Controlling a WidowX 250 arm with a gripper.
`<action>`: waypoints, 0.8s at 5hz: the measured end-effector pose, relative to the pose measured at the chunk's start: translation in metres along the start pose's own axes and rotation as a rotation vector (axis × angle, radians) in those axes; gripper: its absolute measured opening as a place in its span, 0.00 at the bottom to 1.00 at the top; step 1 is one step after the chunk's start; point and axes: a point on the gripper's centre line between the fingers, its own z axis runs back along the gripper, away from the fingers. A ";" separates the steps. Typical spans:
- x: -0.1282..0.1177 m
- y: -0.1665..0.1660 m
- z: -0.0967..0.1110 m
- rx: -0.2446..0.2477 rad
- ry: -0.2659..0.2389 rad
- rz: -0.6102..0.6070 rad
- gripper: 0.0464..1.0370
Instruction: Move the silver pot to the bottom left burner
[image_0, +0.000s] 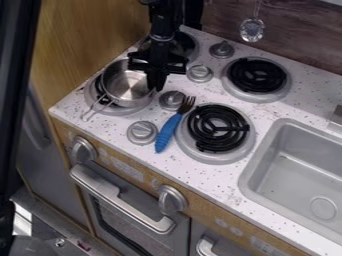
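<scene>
Your single silver pot (127, 86) sits on the bottom left burner (92, 96), its one wire handle angled toward the stove's front edge. Your black gripper (157, 80) hangs at the pot's right rim; you cannot tell how far it is open or whether it grips anything. Three other burners (216, 129) and four stovetop knobs (142, 132) share the scene with one blue-handled fork (167, 132), one sink (294, 170) and two front knobs (172, 199).
</scene>
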 end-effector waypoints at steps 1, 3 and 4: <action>0.010 0.002 0.003 0.019 -0.019 -0.007 0.02; 0.002 0.020 -0.005 0.033 0.006 0.009 0.18; -0.008 0.026 0.008 0.011 -0.003 0.003 0.45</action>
